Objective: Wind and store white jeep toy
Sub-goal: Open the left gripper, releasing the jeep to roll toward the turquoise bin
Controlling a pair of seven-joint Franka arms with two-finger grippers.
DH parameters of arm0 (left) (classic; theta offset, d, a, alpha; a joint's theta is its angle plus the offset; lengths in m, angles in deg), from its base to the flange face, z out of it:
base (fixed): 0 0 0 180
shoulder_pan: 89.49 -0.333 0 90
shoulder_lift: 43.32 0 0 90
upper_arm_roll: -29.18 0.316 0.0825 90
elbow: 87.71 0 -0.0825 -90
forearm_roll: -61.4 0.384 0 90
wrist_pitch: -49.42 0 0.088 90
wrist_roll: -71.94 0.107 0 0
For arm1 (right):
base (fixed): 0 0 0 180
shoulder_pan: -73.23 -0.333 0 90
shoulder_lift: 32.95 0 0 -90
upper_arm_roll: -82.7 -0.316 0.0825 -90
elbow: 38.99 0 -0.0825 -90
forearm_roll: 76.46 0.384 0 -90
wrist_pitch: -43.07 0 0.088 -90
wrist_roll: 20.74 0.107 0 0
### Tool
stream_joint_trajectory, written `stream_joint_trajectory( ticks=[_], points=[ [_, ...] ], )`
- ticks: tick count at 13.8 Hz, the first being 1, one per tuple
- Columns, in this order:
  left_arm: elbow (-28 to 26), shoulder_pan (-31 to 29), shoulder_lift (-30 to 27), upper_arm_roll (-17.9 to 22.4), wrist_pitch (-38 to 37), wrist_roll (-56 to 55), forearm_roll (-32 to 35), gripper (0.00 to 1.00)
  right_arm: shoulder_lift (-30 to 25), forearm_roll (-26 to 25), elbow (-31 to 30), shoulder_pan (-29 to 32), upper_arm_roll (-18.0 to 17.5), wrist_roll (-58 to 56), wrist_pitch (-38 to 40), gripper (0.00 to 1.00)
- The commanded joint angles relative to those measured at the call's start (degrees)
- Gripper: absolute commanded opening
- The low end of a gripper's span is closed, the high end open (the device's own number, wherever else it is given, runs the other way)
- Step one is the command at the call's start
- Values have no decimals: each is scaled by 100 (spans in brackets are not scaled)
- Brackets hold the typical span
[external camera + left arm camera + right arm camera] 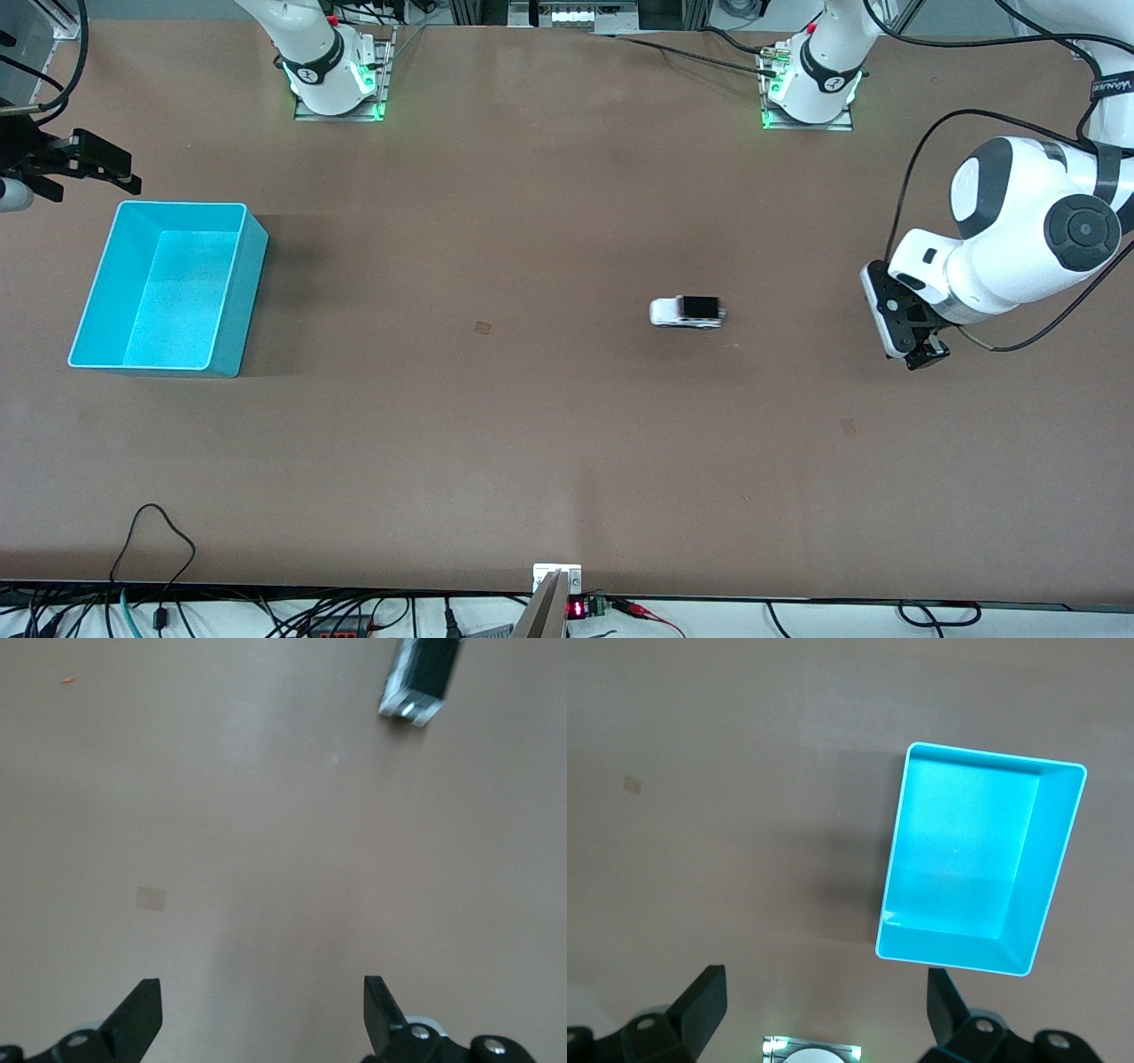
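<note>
The white jeep toy (pixel 687 312), boxy with a black roof panel, stands on the brown table, somewhat toward the left arm's end. It also shows in the left wrist view (pixel 422 678). My left gripper (pixel 921 354) hangs open and empty over the table at the left arm's end, well apart from the jeep; its fingers (pixel 137 1019) are spread wide over bare table. My right gripper (pixel 120 173) is open and empty over the right arm's end of the table, by the turquoise bin (pixel 239 292). The bin is empty in the right wrist view (pixel 1050 868).
Two small tape marks lie on the table: one (pixel 483 328) between bin and jeep, one (pixel 848 426) nearer the front camera at the left arm's end. Cables (pixel 159 532) hang along the table's front edge. The arm bases (pixel 337 80) stand along the back.
</note>
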Motion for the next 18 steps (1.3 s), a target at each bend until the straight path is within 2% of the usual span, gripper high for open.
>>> stream_joint_trajectory(
  ticks=[1, 5, 8, 11, 13, 16, 18],
  points=[
    [182, 198, -9, 99, -187, -1297, -135, 100, 12, 17, 83, 51, -31, 62, 111, 100],
    [533, 234, 34, 187, -459, -3029, -108, 100, 12, 17, 83, 51, -31, 62, 111, 100],
    [560, 286, 43, 196, -459, -4330, -82, 100, 12, 17, 83, 42, -31, 62, 111, 100],
    [779, 760, 61, 722, -485, -5421, -64, 100, 21, 17, 83, 42, -31, 62, 111, 100],
    [946, 761, 61, 750, -486, -6089, -64, 100, 21, 17, 83, 42, -31, 62, 102, 100],
    [1323, 752, 43, 785, -871, -6724, -91, 100, 21, 17, 83, 42, -31, 62, 102, 100],
    [1596, 735, 43, 794, -960, -6752, -134, 100, 30, 17, 83, 33, -31, 62, 102, 100]
  ],
)
